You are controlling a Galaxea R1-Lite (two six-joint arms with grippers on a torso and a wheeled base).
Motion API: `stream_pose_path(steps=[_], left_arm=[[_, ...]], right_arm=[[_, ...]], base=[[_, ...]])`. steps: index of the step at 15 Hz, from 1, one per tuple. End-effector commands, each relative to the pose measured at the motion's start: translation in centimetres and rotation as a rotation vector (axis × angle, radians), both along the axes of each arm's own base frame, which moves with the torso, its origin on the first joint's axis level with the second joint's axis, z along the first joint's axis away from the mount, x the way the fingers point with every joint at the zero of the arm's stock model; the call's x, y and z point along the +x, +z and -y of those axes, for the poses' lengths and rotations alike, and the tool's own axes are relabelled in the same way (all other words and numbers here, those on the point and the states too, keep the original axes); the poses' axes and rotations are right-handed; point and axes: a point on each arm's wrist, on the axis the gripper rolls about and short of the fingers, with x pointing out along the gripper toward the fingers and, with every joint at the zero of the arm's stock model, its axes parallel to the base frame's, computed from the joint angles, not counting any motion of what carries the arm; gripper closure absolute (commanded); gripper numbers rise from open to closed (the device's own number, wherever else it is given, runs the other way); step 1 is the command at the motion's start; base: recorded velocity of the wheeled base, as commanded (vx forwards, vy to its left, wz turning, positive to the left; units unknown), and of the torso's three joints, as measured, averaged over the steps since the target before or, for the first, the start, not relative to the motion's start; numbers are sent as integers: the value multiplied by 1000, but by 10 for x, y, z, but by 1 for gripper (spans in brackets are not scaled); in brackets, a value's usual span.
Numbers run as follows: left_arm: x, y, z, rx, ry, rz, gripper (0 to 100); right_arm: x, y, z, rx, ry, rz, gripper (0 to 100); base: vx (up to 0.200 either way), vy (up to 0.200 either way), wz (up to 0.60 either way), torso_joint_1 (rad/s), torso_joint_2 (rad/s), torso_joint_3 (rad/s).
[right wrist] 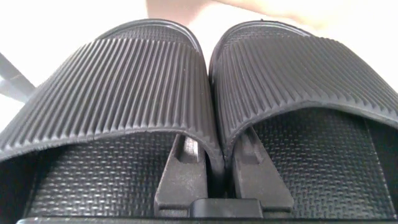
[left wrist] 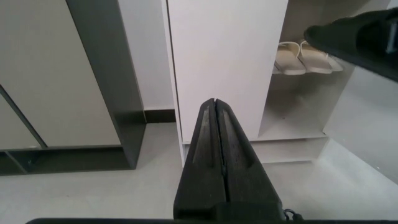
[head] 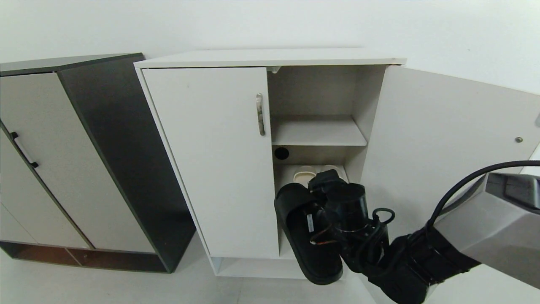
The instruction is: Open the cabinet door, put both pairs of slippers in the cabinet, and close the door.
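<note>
A pair of black slippers (head: 304, 230) hangs in front of the white cabinet's (head: 270, 57) open right half, just outside the lower compartment. My right gripper (head: 324, 192) is shut on them. In the right wrist view its fingers (right wrist: 186, 171) pinch the two ribbed straps (right wrist: 124, 87) together where they meet. A beige pair of slippers (head: 310, 173) lies side by side on the lower inner shelf, also seen as the beige slippers (left wrist: 306, 57) from the left wrist. My left gripper (left wrist: 215, 109) is shut on nothing, low over the floor facing the cabinet's closed left door (left wrist: 224, 56).
The cabinet's right door (head: 443, 139) stands swung wide open beside my right arm. The left door (head: 211, 160) with its metal handle (head: 260, 114) is closed. An upper shelf (head: 316, 133) is bare. A dark grey cabinet (head: 80, 160) stands to the left. Pale floor (head: 126, 287) lies in front.
</note>
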Motion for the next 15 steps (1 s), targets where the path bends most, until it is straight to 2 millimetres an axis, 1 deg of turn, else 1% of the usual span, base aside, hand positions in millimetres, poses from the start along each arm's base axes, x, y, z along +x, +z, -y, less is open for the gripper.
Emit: stream_pose_path(steps=[1, 3, 4, 5, 7, 9, 14, 15], left_arm=[[0, 0, 0, 0, 0, -2, 100], [0, 0, 0, 0, 0, -2, 100], [0, 0, 0, 0, 0, -2, 100], [0, 0, 0, 0, 0, -2, 100], [0, 0, 0, 0, 0, -2, 100], [0, 0, 0, 0, 0, -2, 100], [0, 0, 0, 2, 0, -2, 100], [0, 0, 0, 2, 0, -2, 100]], right_arm=[[10, 42, -15, 64, -116, -31, 100], [11, 72, -15, 87, -171, -87, 100], [11, 94, -14, 107, -224, -104, 100], [9, 111, -12, 124, -245, -101, 100], [9, 126, -11, 139, -266, -74, 100], [9, 129, -11, 124, -277, -59, 100], [13, 121, -16, 118, -277, -57, 100], [14, 119, -17, 118, -276, -56, 100]], base=[[0, 0, 0, 0, 0, 0], [0, 0, 0, 0, 0, 0], [0, 0, 0, 0, 0, 0], [0, 0, 0, 0, 0, 0], [0, 0, 0, 0, 0, 0], [0, 0, 0, 0, 0, 0], [0, 0, 0, 0, 0, 0], [200, 0, 0, 2, 2, -2]])
